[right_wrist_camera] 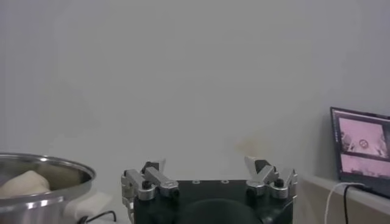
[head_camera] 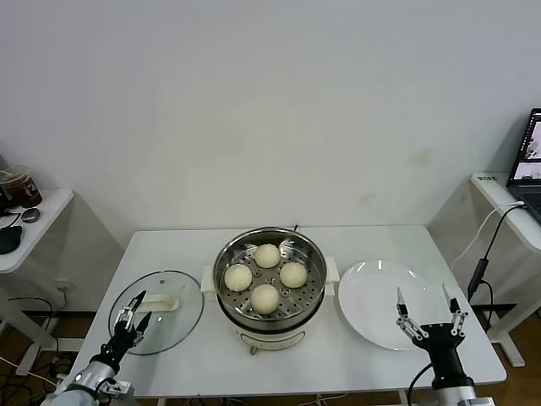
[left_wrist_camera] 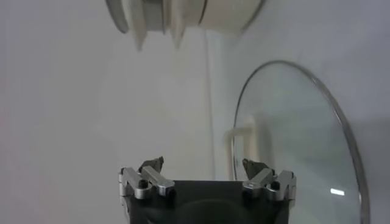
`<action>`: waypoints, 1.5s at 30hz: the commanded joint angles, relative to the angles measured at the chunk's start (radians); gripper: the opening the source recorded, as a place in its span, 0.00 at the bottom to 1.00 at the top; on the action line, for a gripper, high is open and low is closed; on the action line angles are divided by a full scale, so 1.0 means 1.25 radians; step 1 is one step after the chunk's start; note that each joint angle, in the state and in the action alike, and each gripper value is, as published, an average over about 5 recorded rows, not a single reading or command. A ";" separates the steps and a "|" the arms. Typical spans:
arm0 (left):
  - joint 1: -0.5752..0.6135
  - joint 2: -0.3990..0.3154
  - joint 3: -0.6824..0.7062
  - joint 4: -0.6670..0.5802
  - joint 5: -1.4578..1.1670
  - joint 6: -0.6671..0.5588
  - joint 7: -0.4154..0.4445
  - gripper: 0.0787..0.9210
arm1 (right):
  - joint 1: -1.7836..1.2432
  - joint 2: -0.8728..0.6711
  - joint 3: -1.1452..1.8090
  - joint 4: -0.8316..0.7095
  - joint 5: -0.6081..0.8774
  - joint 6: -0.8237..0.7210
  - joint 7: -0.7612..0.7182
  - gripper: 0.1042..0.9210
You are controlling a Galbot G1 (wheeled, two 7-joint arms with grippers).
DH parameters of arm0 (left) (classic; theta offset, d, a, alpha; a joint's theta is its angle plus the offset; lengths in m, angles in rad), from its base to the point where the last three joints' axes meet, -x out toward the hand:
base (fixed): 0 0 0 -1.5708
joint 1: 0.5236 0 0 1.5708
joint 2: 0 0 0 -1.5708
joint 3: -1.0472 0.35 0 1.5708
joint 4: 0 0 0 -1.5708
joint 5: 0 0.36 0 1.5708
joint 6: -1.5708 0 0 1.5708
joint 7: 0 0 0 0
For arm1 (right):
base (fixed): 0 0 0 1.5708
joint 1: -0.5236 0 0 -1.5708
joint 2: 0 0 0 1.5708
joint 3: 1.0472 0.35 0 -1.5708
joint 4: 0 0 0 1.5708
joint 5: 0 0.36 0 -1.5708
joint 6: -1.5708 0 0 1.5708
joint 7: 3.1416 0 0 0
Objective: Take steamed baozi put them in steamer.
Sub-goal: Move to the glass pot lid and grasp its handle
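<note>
Four cream-white baozi point(head_camera: 268, 255) point(head_camera: 237, 277) point(head_camera: 293, 274) point(head_camera: 265, 298) sit on the perforated tray inside the shiny steel steamer point(head_camera: 230, 308) at the table's middle. One baozi point(right_wrist_camera: 24, 182) and the steamer rim point(right_wrist_camera: 55, 176) show in the right wrist view. My left gripper point(head_camera: 133, 315) is open and empty, low at the front left over the glass lid point(head_camera: 182, 317). My right gripper point(head_camera: 424, 304) is open and empty, raised at the front right over the near edge of the white plate point(head_camera: 376, 292). The steamer's base point(left_wrist_camera: 183, 15) shows in the left wrist view.
The glass lid point(left_wrist_camera: 292, 140) with a white handle point(head_camera: 162, 302) lies flat left of the steamer. The white plate lies right of it and holds nothing. Side tables stand at far left and right; a laptop point(head_camera: 528, 161) and cable point(head_camera: 490, 245) are on the right.
</note>
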 commanded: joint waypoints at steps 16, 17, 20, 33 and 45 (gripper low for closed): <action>-0.162 -0.013 0.030 0.171 0.069 -0.002 0.009 0.88 | -0.014 0.006 -0.020 0.006 -0.007 -0.004 -0.006 0.88; -0.165 -0.015 0.030 0.178 0.073 -0.002 0.007 0.88 | -0.014 0.006 -0.021 0.006 -0.007 -0.004 -0.006 0.88; -0.174 -0.021 0.029 0.196 0.081 -0.001 0.000 0.88 | -0.014 0.006 -0.023 0.006 -0.006 -0.004 -0.006 0.88; -0.179 -0.031 0.032 0.204 0.086 -0.002 0.000 0.49 | -0.017 0.007 -0.032 0.007 -0.007 -0.003 -0.010 0.88; -0.149 -0.048 0.010 0.179 0.072 0.015 -0.089 0.13 | -0.019 0.004 -0.036 0.008 -0.007 -0.004 -0.014 0.88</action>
